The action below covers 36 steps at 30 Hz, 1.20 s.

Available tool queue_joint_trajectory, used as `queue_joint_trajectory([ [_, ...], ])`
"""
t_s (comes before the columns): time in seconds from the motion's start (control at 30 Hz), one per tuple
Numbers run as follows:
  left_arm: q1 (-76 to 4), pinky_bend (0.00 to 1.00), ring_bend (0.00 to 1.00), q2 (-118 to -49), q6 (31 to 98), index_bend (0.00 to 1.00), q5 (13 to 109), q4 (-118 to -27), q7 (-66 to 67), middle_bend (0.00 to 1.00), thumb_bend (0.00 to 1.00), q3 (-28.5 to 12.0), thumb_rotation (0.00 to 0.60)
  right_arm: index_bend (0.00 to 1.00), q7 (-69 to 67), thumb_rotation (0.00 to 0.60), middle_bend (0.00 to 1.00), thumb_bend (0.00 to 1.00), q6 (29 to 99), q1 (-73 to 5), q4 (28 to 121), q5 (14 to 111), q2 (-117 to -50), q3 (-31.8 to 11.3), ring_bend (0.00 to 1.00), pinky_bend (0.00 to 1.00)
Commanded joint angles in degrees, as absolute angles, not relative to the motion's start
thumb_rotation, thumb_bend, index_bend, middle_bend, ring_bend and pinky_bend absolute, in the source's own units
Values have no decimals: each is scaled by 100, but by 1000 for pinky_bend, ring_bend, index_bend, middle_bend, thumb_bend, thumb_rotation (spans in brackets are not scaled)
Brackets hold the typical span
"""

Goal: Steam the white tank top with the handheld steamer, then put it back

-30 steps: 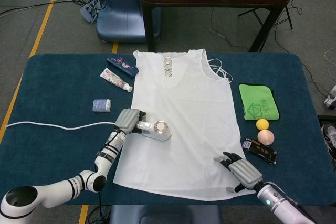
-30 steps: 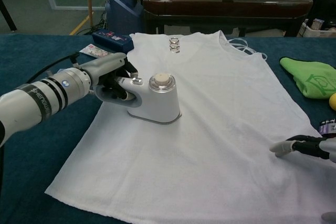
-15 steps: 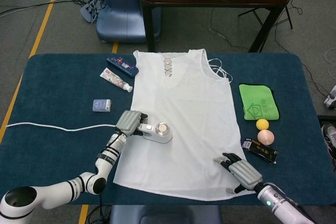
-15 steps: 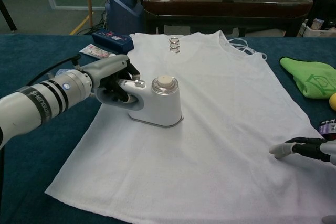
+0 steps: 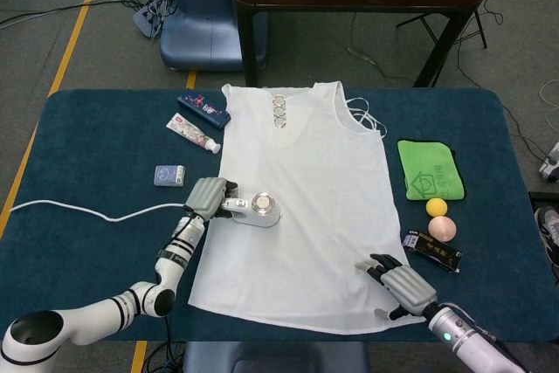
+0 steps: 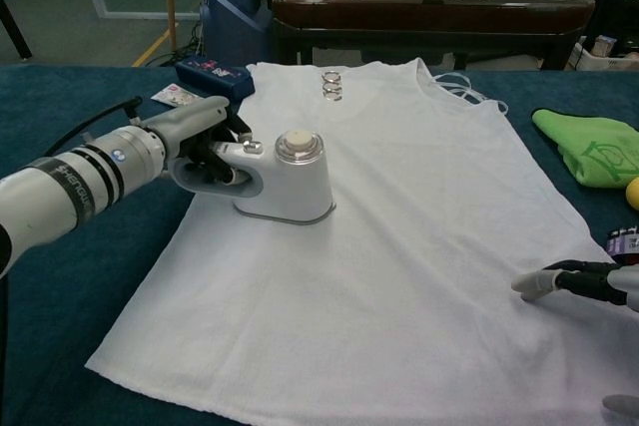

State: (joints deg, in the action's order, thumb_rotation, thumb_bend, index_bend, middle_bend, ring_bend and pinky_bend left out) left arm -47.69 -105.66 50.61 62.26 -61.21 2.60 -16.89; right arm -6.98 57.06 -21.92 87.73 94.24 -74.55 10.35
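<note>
The white sleeveless cotton tank top [image 5: 301,198] lay flat and spread on the dark blue cloth-covered tabletop [image 5: 96,163], neckline toward the far edge; the white handheld steamer with a round cap [image 6: 287,179] stood on the garment's left part, near its left side seam, its soleplate down on the fabric. The left hand [image 6: 205,142] gripped the steamer's handle, fingers wrapped around it, with a white cord [image 5: 87,211] trailing off toward the tabletop's left edge. The right hand [image 5: 395,279] rested on the lower right corner of the tank top, fingers spread and flat on the cloth, holding nothing; in the chest view only its fingertips [image 6: 559,280] showed. Left of the garment lay a dark blue box [image 5: 203,110], a white tube [image 5: 193,134] and a small blue packet [image 5: 169,176]; right of it lay a folded green cloth [image 5: 429,169], a yellow ball [image 5: 436,208], a pink ball [image 5: 442,228] and a dark wrapped packet [image 5: 431,252].
</note>
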Motion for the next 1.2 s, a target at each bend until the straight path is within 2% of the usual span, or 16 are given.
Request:
queue_joint_trajectory([
  [0.03,-4684,759,686,-10499,5126,901,6316,-6281,264,831,228,-1588,600,2,-703,600,154,260,5718,-2193,8773,9427,-7456,1037,34,56],
  [0.5,-4629,759,684,-10420,5212,901,6561,-6969,724,829,228,-1281,600,2,-763,600,154,260,5824,-2167,8743,9465,-7448,1076,34,56],
  [1.2,-4943,756,680,-10713,5041,901,6402,-5650,421,827,228,-1752,600,2,-758,600,154,260,5862,-2155,8761,9432,-7433,1075,34,56],
])
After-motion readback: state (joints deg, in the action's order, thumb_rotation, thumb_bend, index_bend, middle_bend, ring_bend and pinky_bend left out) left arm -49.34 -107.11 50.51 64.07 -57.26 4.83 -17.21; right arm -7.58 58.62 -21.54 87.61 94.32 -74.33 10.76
